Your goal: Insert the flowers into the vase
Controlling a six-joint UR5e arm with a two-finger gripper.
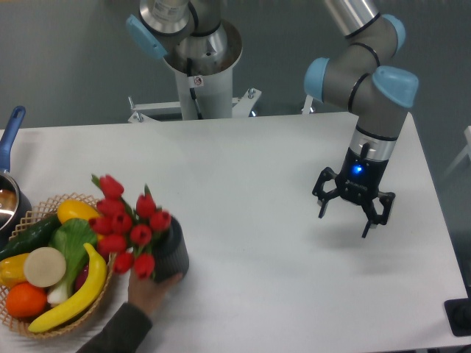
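Note:
The red tulips (126, 224) stand out of the dark grey vase (171, 254) at the table's front left, their heads leaning left toward the basket. A person's hand (147, 290) holds the vase from below. My gripper (344, 217) hovers open and empty over the table's right side, far from the vase, fingers pointing down.
A wicker basket (38, 214) with a banana, orange, cucumber and other produce sits at the front left, touching the tulips. A pot with a blue handle (11, 136) is at the left edge. The arm's base column (199, 73) stands behind the table. A dark object (460, 316) is at the right edge.

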